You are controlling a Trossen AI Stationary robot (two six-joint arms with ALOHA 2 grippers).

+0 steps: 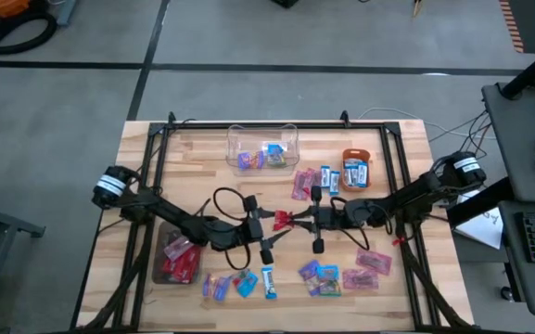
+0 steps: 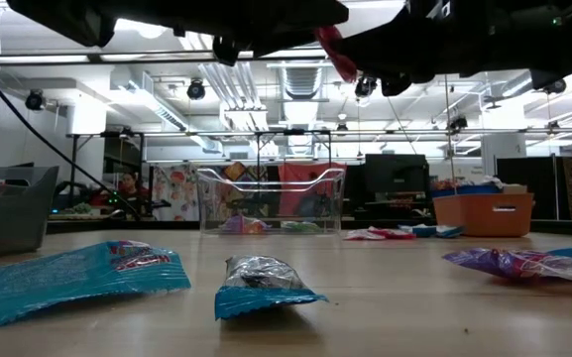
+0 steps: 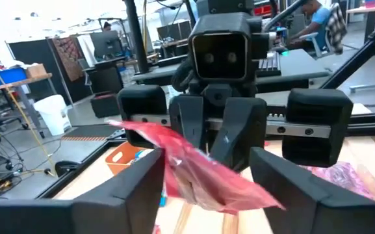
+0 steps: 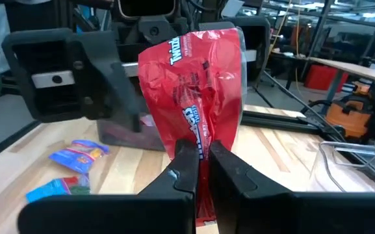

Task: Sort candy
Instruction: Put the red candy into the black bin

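At the centre of the high view, the right gripper [image 1: 295,219] pinches a red candy packet [image 4: 193,91] between closed fingers, facing the left gripper [image 1: 269,225], whose fingers [image 3: 135,188] stand spread either side of it.

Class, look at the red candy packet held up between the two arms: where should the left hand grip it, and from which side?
Grip the free end of the red candy packet, coming in from the left arm's side, opposite the right hand. The right hand pinches one end, so the flat wrapper sticks out toward the left hand, whose open fingers flank it. Close across the flat faces; the edges would likely crumple.
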